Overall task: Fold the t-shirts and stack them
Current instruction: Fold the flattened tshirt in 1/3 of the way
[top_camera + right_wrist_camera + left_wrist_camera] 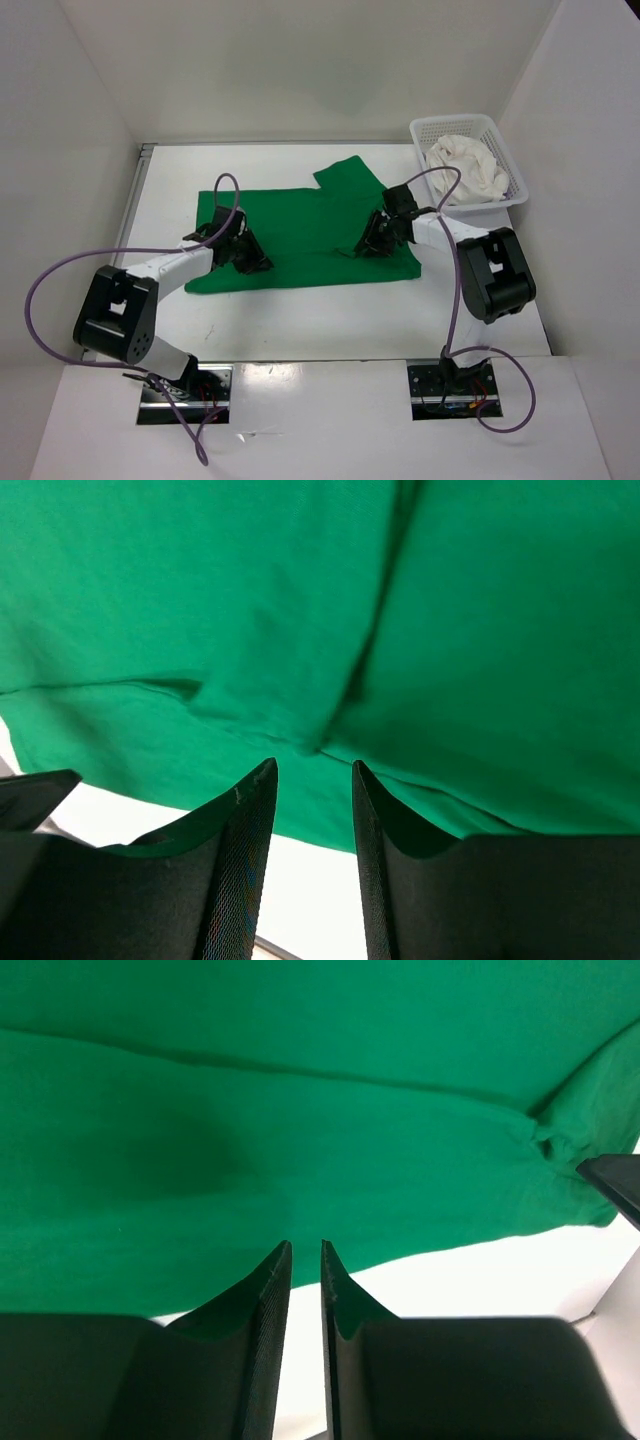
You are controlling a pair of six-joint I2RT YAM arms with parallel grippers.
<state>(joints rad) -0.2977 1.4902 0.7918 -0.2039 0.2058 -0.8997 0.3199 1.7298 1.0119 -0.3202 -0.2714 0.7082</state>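
Note:
A bright green t-shirt (300, 235) lies partly folded on the white table, one sleeve pointing to the back (345, 178). My left gripper (245, 255) hovers low over its near left part. Its jaws (305, 1250) stand only a narrow slit apart, with nothing between them, at the shirt's near hem (300, 1110). My right gripper (372, 240) is over the near right part of the shirt. It is open (313, 765) and empty, just above a fold in the cloth (480, 630). A white t-shirt (468, 168) lies crumpled in the basket.
A white plastic mesh basket (430, 130) stands at the back right corner of the table. White walls close in the back and both sides. Purple cables loop from each arm, one over the shirt's left part (228, 185).

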